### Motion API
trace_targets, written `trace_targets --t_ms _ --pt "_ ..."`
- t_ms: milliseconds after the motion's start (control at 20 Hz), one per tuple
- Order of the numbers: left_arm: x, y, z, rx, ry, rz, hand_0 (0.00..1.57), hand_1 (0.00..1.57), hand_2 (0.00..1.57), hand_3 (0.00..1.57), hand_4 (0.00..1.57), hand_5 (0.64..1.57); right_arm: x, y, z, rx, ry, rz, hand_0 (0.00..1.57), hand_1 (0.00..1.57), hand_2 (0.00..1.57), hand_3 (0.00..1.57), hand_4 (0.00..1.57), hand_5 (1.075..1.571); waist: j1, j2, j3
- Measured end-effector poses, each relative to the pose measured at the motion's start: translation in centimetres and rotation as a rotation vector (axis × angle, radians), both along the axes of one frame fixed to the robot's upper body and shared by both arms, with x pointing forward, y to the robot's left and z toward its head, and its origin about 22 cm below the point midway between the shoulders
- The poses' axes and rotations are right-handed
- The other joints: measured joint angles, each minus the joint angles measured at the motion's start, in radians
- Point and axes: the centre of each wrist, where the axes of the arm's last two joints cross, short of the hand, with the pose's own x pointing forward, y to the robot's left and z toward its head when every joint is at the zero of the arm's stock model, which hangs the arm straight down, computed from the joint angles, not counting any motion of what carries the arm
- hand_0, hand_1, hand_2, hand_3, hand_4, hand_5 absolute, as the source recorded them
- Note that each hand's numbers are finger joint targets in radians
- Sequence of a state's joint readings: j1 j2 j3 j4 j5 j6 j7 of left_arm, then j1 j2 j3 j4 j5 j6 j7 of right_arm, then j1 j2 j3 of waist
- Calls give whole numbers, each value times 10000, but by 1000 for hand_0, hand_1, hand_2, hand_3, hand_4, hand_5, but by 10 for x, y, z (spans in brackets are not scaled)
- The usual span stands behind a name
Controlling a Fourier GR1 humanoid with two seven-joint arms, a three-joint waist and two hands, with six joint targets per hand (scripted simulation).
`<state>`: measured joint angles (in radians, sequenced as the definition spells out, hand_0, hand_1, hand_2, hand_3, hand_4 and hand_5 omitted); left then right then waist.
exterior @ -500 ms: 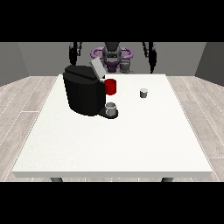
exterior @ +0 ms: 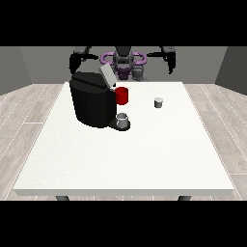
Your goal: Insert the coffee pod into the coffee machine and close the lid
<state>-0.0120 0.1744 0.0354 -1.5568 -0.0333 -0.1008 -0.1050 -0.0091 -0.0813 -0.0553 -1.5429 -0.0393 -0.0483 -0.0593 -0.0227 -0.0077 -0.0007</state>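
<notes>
While both arms hang raised behind large white table (exterior: 144,159), I log: small grey cylindrical coffee pod (exterior: 158,102) upright on table, right of centre, well apart from bulky black coffee machine (exterior: 91,103). Machine's grey lid (exterior: 107,75) tilted up. Red pod holder on machine; grey cup (exterior: 123,120) on its drip tray. Hand at view's right (exterior: 170,64) and hand at view's left (exterior: 74,62) hold nothing; finger state I cannot tell.
</notes>
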Motion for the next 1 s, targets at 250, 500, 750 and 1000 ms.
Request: trace_targets --t_ms 250,500,750,1000 --pt "24 25 18 753 241 96 0 0 0 0 0 1571 4 14 1 187 -614 -146 0 0 0 0 169 1571 -374 371 7" --pt "44 43 16 1148 798 237 0 0 0 0 0 1571 9 26 13 273 -966 61 0 0 0 0 168 1571 -782 710 6" --pt "60 59 7 1535 1216 616 0 0 0 0 0 1571 12 36 19 341 -1460 269 0 0 0 0 233 1571 -1100 1270 4" --pt "74 61 -3 1994 1696 772 0 0 0 0 0 1571 18 38 20 429 -1408 343 0 0 0 0 340 1571 -1118 1462 6"
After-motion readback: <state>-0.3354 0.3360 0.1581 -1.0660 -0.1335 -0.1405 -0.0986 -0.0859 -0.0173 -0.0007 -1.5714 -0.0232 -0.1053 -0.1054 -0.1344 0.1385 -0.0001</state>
